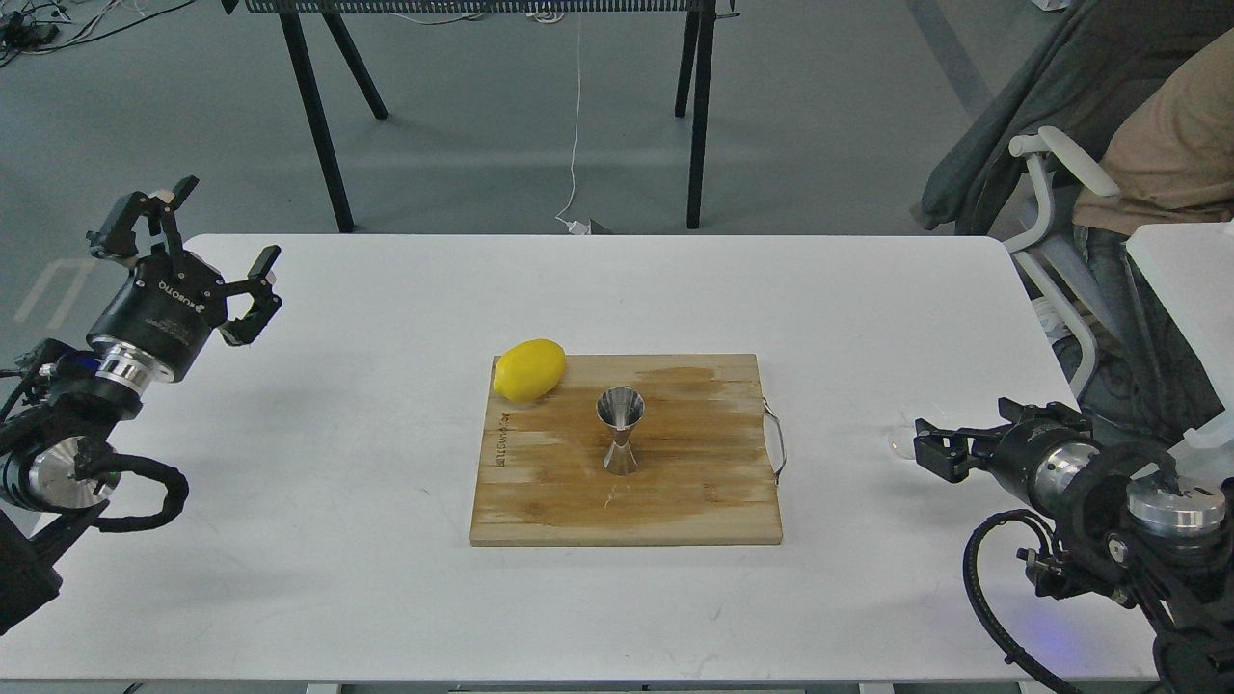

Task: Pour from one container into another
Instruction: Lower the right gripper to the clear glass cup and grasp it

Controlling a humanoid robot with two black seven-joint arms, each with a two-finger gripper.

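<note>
Small clear glass cup [903,441] sits on the white bench [289,540] just left of the right claw [924,448]; claw spread unclear. Shiny steel hourglass jigger [620,431] stands upright farther left. Left claw [214,231] wide, far off.

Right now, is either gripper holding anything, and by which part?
Left gripper is open and empty. Right gripper is at the glass cup, seemingly at its side; whether the fingers have closed on it cannot be told.

A yellow oval lemon [529,369] lies on the far-left corner of a rectangular wooden cutting board [675,482], which rests on the white tabletop [337,578].
</note>
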